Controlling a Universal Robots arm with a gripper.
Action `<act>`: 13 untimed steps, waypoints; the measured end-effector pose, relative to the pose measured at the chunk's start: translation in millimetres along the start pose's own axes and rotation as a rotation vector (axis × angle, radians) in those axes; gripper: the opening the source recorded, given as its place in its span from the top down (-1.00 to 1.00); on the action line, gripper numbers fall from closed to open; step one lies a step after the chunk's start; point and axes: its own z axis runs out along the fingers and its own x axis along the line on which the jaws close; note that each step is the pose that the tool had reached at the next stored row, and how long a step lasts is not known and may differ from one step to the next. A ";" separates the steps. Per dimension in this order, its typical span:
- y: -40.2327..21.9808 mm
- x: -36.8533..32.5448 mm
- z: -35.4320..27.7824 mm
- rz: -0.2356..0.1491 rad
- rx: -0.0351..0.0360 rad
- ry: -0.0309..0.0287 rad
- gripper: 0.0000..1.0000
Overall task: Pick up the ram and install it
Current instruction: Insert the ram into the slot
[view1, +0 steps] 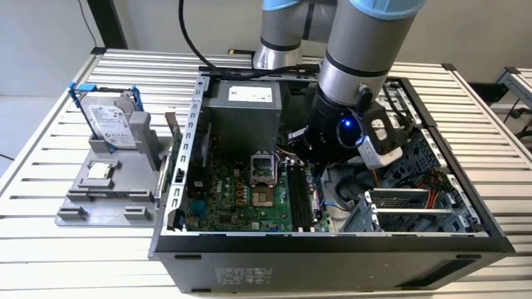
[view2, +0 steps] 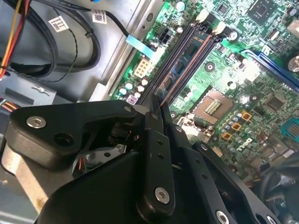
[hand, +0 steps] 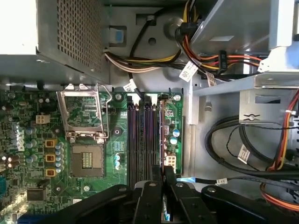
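The ram (view2: 183, 60) is a thin dark blue-green strip with black chips. It runs away from my fingertips along the black memory slots (hand: 140, 135) on the green motherboard. It appears edge-on as a thin line (hand: 161, 135) over the slot nearest the board's edge. My gripper (view2: 156, 108) is shut on the ram's near end, its black fingers pressed close together. In the exterior view the gripper (view1: 318, 163) is low inside the open computer case, just above the slots (view1: 301, 190). Whether the ram sits in the slot cannot be told.
The CPU socket (hand: 86, 161) lies beside the slots. Bundled cables (hand: 196, 60) and a metal drive cage (view1: 407, 208) crowd the other side. The power supply (view1: 245, 106) stands at the case's back. A hard drive in a blue frame (view1: 108, 121) rests on a grey stand outside.
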 end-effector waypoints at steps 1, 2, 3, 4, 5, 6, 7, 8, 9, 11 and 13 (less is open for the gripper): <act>0.0 0.3 1.9 0.000 0.0000 0.0000 1.00; 0.0 0.3 3.6 0.000 0.0000 0.0000 1.00; 0.0 0.4 5.5 0.000 -0.0001 0.0000 1.00; 0.0 0.4 7.3 0.000 -0.0001 -0.0001 1.00; 0.0 0.5 8.0 0.000 -0.0001 0.0001 1.00; 0.0 0.5 8.0 0.000 0.0001 0.0005 1.00; 0.0 0.3 8.1 0.000 0.0002 0.0007 1.00; 0.0 0.2 9.4 0.000 0.0001 0.0006 1.00; 0.0 0.2 11.3 0.000 -0.0002 0.0006 1.00; 0.0 0.2 14.9 0.000 0.0000 0.0007 1.00; 0.0 -0.1 18.5 0.000 0.0000 0.0007 1.00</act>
